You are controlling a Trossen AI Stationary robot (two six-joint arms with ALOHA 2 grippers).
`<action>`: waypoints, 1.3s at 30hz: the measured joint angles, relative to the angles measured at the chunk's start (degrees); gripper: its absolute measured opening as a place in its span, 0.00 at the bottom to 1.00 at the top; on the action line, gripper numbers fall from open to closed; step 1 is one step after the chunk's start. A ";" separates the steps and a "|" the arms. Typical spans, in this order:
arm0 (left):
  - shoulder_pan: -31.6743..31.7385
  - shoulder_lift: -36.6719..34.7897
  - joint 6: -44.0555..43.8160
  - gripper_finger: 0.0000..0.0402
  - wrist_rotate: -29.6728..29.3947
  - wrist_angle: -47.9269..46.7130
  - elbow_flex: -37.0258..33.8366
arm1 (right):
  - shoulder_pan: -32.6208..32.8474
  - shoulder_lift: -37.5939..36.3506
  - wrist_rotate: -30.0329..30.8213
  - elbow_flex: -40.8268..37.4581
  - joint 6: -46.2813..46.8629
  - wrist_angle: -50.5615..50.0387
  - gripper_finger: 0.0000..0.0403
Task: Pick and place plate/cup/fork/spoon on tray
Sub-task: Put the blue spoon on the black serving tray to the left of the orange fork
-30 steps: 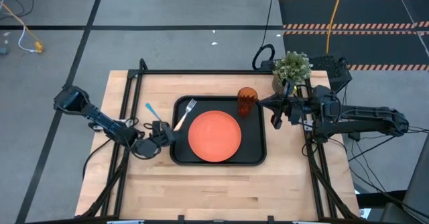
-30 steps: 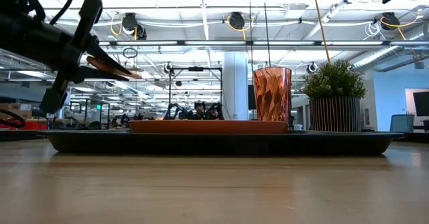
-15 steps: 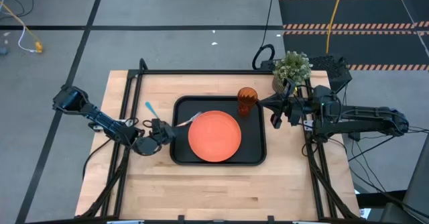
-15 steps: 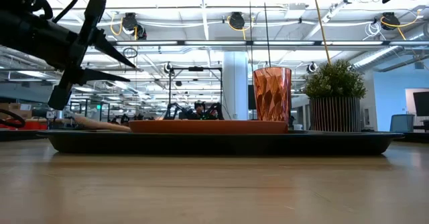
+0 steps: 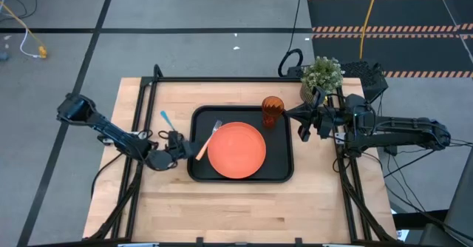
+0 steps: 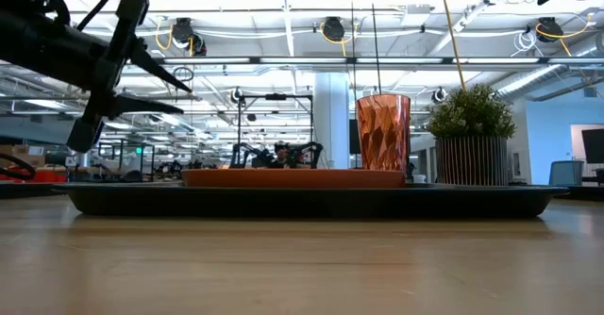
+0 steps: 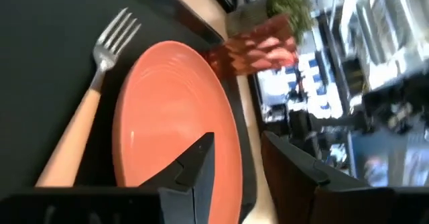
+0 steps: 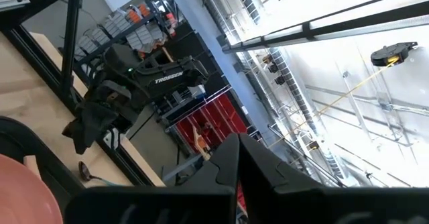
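The black tray (image 5: 284, 140) lies mid-table and carries the orange plate (image 5: 236, 149), the amber ribbed cup (image 5: 273, 110) upright at its far right corner, and the tan-handled fork (image 5: 208, 138). The fork lies flat on the tray floor along the plate's left rim, and also shows in the left wrist view (image 7: 87, 110). The blue-handled spoon (image 5: 167, 121) lies on the table left of the tray. My left gripper (image 5: 185, 148) is open and empty well above the tray's left rim. My right gripper (image 5: 295, 121) is shut and empty, right of the cup.
A potted green plant (image 5: 321, 75) stands at the table's far right, just behind my right gripper. Black frame rails run along the table's left, right and far edges. Bare wood lies between the tray and the table's near edge.
My left gripper held the fork above the tray's left part, then opened and let it go. The fork dropped onto the tray floor and now lies beside the plate's left rim. The gripper has stayed nearly in place.
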 joint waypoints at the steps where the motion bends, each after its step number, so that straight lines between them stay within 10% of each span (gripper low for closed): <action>1: 0.00 -0.68 2.55 0.31 0.76 0.00 0.00 | 0.00 0.00 -0.01 0.00 0.00 0.00 0.00; 10: 1.64 -10.21 25.19 0.30 10.73 -6.33 0.18 | 0.00 0.00 -0.02 0.01 0.00 0.47 0.00; 18: 3.92 -13.28 34.56 0.16 22.55 -56.60 14.24 | -0.01 0.09 -0.03 0.04 0.00 0.46 0.00; 39: 13.70 11.43 73.46 0.06 29.59 -110.84 48.16 | -0.02 0.22 -0.02 0.07 3.02 -0.49 0.00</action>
